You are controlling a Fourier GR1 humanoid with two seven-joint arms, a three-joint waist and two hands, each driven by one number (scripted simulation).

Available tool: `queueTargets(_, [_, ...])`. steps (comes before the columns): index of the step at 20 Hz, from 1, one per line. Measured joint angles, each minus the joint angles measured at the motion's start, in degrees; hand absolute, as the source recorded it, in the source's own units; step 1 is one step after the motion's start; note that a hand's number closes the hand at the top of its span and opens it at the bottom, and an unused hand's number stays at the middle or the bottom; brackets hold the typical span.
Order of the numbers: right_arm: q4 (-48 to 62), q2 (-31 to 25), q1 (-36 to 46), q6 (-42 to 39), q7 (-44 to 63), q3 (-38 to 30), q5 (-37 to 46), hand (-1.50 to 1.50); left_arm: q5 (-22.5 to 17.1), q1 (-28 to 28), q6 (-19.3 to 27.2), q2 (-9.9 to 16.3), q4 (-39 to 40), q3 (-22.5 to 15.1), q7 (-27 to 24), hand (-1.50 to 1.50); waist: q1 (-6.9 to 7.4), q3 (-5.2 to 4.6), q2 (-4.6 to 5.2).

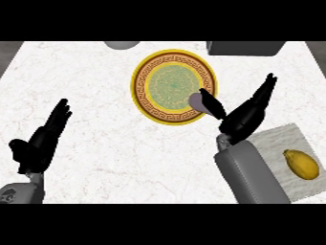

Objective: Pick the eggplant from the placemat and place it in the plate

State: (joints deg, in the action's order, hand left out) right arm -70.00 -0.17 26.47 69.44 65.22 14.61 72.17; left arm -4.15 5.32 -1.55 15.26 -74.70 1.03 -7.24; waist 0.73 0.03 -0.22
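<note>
1. The eggplant (301,164), yellow here, lies on the placemat (278,143).
2. The right hand (244,115) hangs beside the plate (143,86), fingers straight, holding nothing.
3. The left hand (42,139) rests open.

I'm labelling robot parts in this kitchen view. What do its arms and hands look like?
Both forearms are smooth grey, blocky casings with rounded edges: the right forearm shows most, the left forearm only its end. Each ends in a glossy black hand with slim fingers and a thumb: left hand, right hand. No cables show.
</note>
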Motion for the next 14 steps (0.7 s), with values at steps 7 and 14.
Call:
queueTargets(7, [-12.71,0.08,-18.02,4.27,-1.33,9.96,3.42,-1.5,0.42,-0.97,0.22,-0.35,-0.84,0.7,0.32,0.0,-0.92,-0.03,0.02])
queueTargets(14, [-14.94,-1.39,-26.77,7.87,-4.41,14.28,2.49,-1.5,0.97,-3.29,-1.12,-0.51,-3.8,1.43,0.53,0.0,-0.76,-0.02,0.14])
